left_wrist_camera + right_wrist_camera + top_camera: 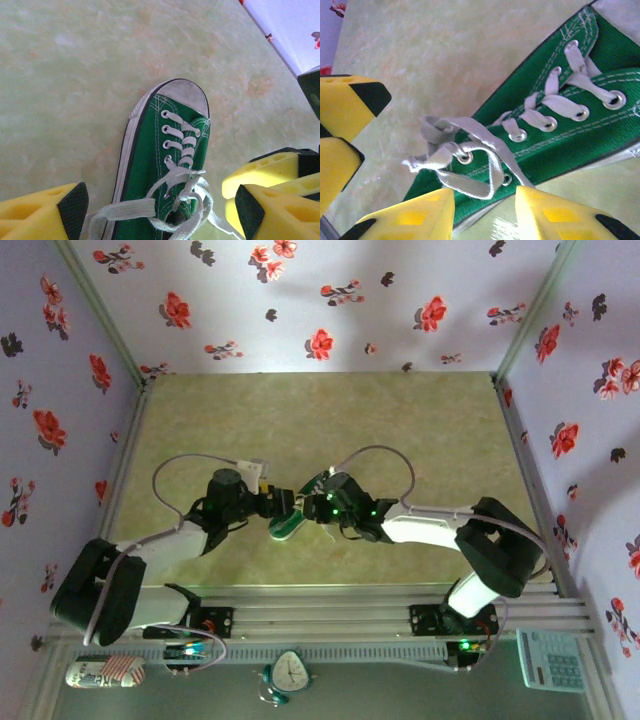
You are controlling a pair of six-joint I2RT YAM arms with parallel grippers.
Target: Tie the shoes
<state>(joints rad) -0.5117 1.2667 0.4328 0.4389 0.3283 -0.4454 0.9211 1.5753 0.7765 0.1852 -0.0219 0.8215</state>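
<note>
Sneaker (pixel 148 165) is green canvas with loose white laces (pixel 131 208).

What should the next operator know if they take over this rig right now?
Left gripper: open, one finger on each side of the sneaker at its ankle end, gripping nothing.
Right gripper: closing, straddling the top eyelets from the side, gripping nothing.
Sneaker: flat on the table, between the two grippers, toe pointing away from the left wrist camera.
Laces: threaded through the eyelets, ends loose and tangled over the tongue; loose bow visible.
Done: both arms are positioned at the shoe.
Left: grip the laces of the bow, pull tight.
</note>
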